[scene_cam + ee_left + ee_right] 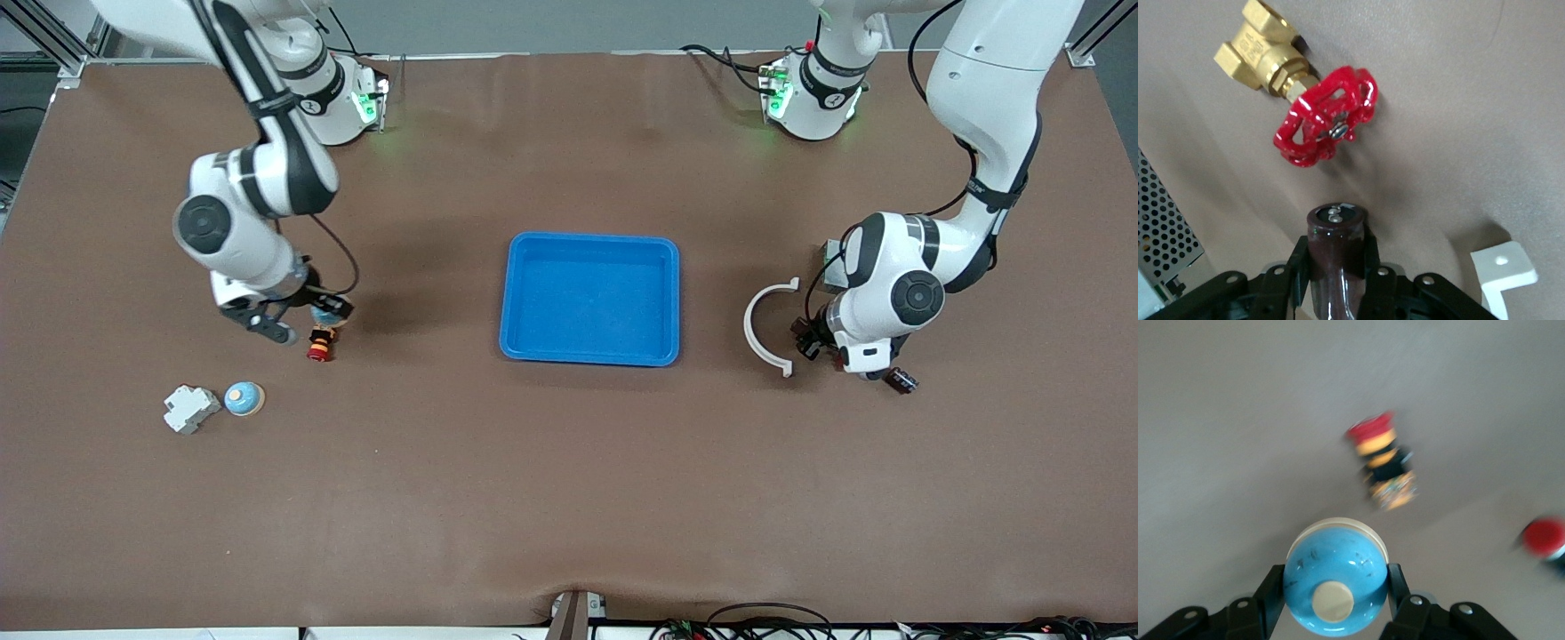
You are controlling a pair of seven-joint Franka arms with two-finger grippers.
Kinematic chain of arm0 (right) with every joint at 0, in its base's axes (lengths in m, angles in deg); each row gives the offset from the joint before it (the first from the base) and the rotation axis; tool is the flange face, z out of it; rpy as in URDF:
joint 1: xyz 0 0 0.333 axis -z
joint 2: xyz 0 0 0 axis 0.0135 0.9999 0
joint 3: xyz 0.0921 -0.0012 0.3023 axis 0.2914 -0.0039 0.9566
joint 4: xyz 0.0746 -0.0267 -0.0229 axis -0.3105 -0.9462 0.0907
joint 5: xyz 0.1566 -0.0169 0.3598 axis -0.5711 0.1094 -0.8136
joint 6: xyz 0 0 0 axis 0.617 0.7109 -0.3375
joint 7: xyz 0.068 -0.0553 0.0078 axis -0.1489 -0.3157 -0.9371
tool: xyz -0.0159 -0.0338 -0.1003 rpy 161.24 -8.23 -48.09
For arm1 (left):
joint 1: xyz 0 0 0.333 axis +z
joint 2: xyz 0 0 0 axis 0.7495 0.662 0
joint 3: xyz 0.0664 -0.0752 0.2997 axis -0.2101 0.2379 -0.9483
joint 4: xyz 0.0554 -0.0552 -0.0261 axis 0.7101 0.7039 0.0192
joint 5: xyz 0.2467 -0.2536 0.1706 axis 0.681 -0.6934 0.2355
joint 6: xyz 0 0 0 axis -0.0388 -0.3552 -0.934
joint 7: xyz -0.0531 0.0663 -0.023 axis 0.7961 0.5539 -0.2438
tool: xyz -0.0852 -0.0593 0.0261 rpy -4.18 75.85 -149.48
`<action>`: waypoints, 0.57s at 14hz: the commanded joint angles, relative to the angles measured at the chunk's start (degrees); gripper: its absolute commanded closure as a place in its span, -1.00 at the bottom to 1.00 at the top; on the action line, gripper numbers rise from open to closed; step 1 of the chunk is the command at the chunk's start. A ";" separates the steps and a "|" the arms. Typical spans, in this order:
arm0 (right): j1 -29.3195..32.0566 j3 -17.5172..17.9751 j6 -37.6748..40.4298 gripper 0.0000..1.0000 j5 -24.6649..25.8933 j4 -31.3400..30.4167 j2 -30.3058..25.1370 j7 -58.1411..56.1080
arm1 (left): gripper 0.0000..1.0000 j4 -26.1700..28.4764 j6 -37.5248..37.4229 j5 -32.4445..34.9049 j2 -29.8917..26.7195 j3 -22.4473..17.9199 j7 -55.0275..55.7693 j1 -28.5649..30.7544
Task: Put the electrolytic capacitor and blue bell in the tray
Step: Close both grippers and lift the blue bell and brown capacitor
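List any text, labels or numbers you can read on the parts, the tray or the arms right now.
None can be read.
Electrolytic capacitor, shut in the left claw: dark sleeve, no print visible.
Blue bell, shut in the right claw: only scuff marks.
Tray: plain blue.
Red push button: band near its base too blurred to read.
Arm joints: small dark marks, too small to read.

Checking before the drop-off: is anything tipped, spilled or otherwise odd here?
Nothing is spilled or damaged. The red push button and the striped red, yellow and black piece lie on their sides, beside the right gripper, whose jaws hold the blue bell. The left gripper, low at its own end of the table, clamps the capacitor. The tray is empty.
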 commanded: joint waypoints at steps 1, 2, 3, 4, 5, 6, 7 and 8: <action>-7.99 -0.59 -0.42 1.00 -0.32 -1.31 -1.64 12.15 | 1.00 -0.16 -0.60 1.24 -2.76 0.02 0.89 0.26; -10.37 -0.51 -0.42 1.00 -0.59 -1.22 -1.73 15.58 | 1.00 -0.25 -1.82 1.24 -4.26 0.11 0.72 0.09; -13.35 -0.50 -0.42 1.00 -1.02 -1.22 -1.81 19.62 | 1.00 -0.42 -2.97 1.24 -5.49 0.54 0.63 -0.35; -16.86 -0.50 -0.85 1.00 -1.12 -1.22 -1.90 24.01 | 1.00 -0.42 -4.37 1.24 -6.72 0.81 0.63 -0.88; -19.42 -0.59 -2.34 1.00 -1.12 -1.22 -1.73 28.75 | 1.00 -0.60 -5.52 1.24 -7.86 0.90 0.63 -1.67; -22.31 -0.59 -4.00 1.00 -1.12 -1.22 -1.64 32.89 | 1.00 -1.03 -6.49 1.24 -8.75 0.98 0.71 -1.93; -24.08 -0.59 -5.07 1.00 -1.12 -1.22 -1.38 35.89 | 1.00 -2.00 -7.63 1.24 -8.93 1.51 0.89 -2.20; -25.75 -0.59 -6.64 1.00 -1.12 -1.22 -1.20 38.88 | 1.00 -2.79 -8.51 1.24 -8.93 2.30 1.76 -2.29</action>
